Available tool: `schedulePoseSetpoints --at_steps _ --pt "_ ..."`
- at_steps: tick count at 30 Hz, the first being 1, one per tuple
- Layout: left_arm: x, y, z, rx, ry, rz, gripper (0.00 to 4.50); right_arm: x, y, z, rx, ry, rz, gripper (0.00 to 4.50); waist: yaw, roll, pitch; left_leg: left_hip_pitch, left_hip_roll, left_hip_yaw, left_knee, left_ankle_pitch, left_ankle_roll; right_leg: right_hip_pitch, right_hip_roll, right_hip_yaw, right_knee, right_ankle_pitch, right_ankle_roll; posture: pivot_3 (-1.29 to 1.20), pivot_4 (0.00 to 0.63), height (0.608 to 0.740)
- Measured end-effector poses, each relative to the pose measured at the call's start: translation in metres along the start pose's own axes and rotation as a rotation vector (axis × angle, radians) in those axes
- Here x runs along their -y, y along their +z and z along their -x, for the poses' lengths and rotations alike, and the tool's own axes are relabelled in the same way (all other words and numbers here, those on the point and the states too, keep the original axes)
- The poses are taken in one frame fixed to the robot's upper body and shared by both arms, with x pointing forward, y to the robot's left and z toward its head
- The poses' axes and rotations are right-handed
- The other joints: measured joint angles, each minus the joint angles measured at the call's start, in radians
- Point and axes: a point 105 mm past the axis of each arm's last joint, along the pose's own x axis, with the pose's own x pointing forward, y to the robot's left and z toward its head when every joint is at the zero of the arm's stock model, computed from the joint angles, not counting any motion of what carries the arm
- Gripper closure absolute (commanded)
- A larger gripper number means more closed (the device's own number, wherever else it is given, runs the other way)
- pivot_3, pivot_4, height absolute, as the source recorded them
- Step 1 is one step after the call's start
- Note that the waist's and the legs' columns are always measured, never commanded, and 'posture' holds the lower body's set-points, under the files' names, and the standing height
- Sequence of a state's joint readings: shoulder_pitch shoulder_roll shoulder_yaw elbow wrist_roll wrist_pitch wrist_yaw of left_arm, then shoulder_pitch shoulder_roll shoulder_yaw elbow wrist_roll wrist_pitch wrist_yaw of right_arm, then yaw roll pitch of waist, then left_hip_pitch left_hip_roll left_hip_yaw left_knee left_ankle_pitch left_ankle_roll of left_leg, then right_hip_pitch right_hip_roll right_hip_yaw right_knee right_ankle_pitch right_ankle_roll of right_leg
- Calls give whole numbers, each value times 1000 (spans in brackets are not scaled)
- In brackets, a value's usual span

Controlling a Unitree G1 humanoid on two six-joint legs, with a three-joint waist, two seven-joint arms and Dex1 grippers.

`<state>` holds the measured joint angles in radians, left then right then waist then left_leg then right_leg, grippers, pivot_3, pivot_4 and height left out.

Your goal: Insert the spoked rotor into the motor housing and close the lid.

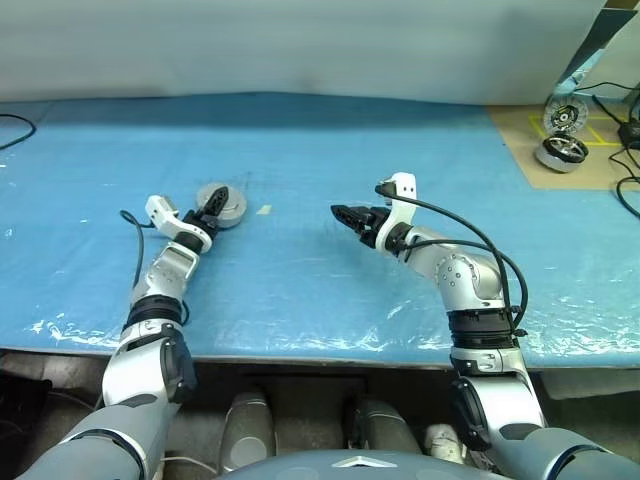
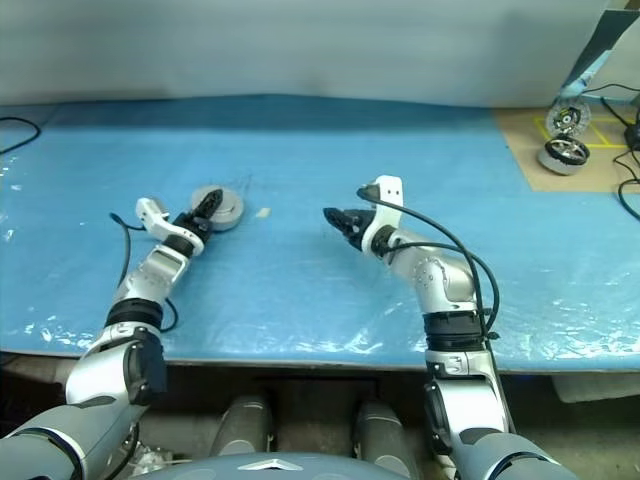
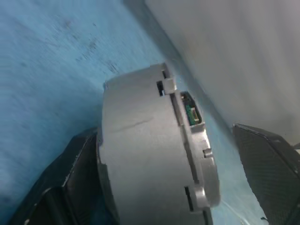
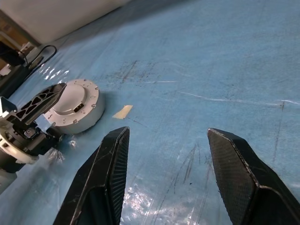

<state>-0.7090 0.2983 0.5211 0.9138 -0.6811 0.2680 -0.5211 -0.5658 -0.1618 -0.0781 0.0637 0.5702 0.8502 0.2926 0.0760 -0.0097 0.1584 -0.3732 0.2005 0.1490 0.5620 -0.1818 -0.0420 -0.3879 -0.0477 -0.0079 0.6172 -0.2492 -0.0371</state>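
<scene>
Blue plastic sheeting covers the counter, creased and shiny along its near edge. On its left half sits the motor housing, a round grey-silver drum with its lid closed on top; in the right wrist view the lid is a pale disc with small tabs around its rim and a dark slot near the middle. Whether the spoked rotor is inside I cannot tell.

The left gripper reaches in from the near left, its jaws spread to either side of the housing. In the left wrist view one black finger lies against the drum's side wall, while the other finger stands clear of it, with blue sheet visible between the two. The drum is not pinched.

The right gripper hangs over bare sheet near the middle of the counter, pointing left toward the housing but well apart from it. Its jaws are parted with nothing between them, as the right wrist view shows.

A small pale scrap of tape lies on the sheet just right of the housing. At the far right, a brown board carries two silver spoked wheels, one upright behind one lying flat, with black cables running beside them.
</scene>
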Motion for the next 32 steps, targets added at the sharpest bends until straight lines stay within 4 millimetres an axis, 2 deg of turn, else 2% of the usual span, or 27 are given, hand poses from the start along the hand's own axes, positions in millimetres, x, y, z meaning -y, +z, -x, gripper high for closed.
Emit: schedulePoseSetpoints --at_steps 4,8,10,12,17,20,23,27,28,32 --pt "-12 14 8 27 35 -72 52 -4 -4 -1 -15 31 5 1695 -4 0 0 -1 0 0 -2 0 0 0 0 0 -2 0 0 0 150 740" --pt "-29 33 29 59 65 -222 52 -9 -10 1 -29 63 24 1695 -6 0 0 -3 2 0 -3 0 0 -1 0 -2 -5 0 0 0 150 740" --pt "-24 37 37 58 21 -322 52 -8 -12 2 -37 50 79 1695 -4 0 0 -7 3 0 -3 0 0 -2 0 -4 -7 0 0 0 150 740" --pt "-9 35 41 46 -52 -443 52 -5 -8 2 -21 13 152 1695 6 0 0 -9 3 0 -3 0 0 -2 -1 -6 -8 0 0 0 150 740" --pt "61 23 36 93 -244 -663 52 17 9 6 63 -185 417 1695 23 1 1 -10 2 1 -2 0 0 -1 -5 -9 -8 0 0 0 150 740" --pt "88 16 35 167 -252 -663 52 26 7 12 85 -278 516 1695 17 1 1 -10 2 1 -1 0 0 -1 -5 -9 -8 0 0 0 150 740" --pt "94 0 43 181 -211 -629 52 33 1 23 95 -358 618 1695 2 1 1 -10 2 0 -2 0 0 -2 -4 -8 -9 0 0 0 150 740" --pt "77 -46 64 93 -96 -565 52 48 -8 44 107 -488 678 1695 -8 0 1 -10 1 0 -3 0 0 -2 -3 -8 -9 0 1 0 150 740" --pt "72 -52 67 70 -73 -558 52 51 -13 47 97 -504 676 1695 -8 0 1 -10 1 0 -2 0 0 -2 -1 -8 -9 0 1 0 150 740" --pt "75 -44 71 89 -59 -628 52 56 -17 56 97 -538 669 1695 -9 1 2 -7 4 0 -1 0 0 -1 1 -5 -9 -1 2 0 150 740"
